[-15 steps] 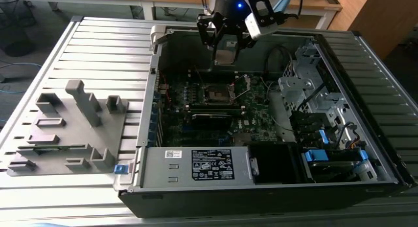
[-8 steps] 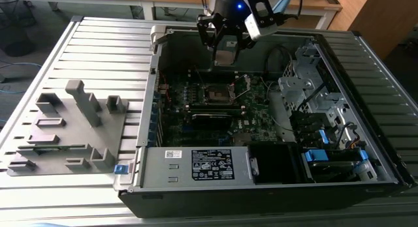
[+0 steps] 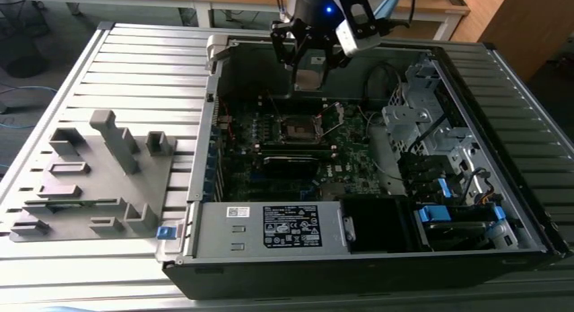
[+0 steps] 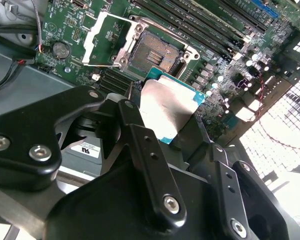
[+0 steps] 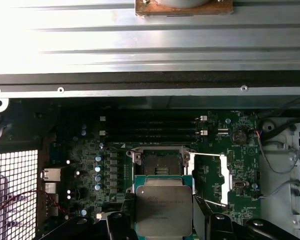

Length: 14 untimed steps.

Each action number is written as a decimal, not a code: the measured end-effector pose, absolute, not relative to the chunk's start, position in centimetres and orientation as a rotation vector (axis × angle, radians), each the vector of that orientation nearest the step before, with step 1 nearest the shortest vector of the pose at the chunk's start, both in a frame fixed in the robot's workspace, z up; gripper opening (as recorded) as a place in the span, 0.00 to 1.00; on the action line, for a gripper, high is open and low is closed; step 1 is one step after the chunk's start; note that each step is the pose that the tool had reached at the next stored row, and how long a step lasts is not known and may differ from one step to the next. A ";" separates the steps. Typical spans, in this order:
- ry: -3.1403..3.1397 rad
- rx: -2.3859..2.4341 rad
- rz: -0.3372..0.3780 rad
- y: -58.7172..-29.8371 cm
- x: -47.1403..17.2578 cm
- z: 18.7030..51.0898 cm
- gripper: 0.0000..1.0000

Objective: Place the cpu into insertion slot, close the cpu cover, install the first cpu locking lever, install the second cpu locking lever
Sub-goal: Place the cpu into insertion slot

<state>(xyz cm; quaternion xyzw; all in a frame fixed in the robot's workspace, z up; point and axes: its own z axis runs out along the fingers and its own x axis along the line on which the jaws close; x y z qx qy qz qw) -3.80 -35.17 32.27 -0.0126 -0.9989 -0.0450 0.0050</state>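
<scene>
The cpu (image 4: 171,106) between the fingers (image 4: 140,145), apart from the open socket (image 4: 157,52).

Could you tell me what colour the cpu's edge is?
Teal-green around the cpu, whose lid is silver-grey; best in the first wrist view.

The cpu (image 5: 164,210) has a dull, smooth silver-grey metal top with a green board edge. The cpu cover (image 4: 97,40) is thin, bright, shiny metal. The pincer (image 4: 165,120) is matt black with glossy screw heads. The bench (image 3: 134,63) is ribbed, satin pale metal. The fixture (image 3: 90,184) on it looks like matt grey plastic.
</scene>
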 end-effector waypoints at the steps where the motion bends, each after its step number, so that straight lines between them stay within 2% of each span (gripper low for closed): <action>1: -3.128 -0.039 -0.141 -35.2 -3.8 32.2 0.54; 14: -3.128 -0.123 -0.141 -35.2 -3.8 31.8 0.54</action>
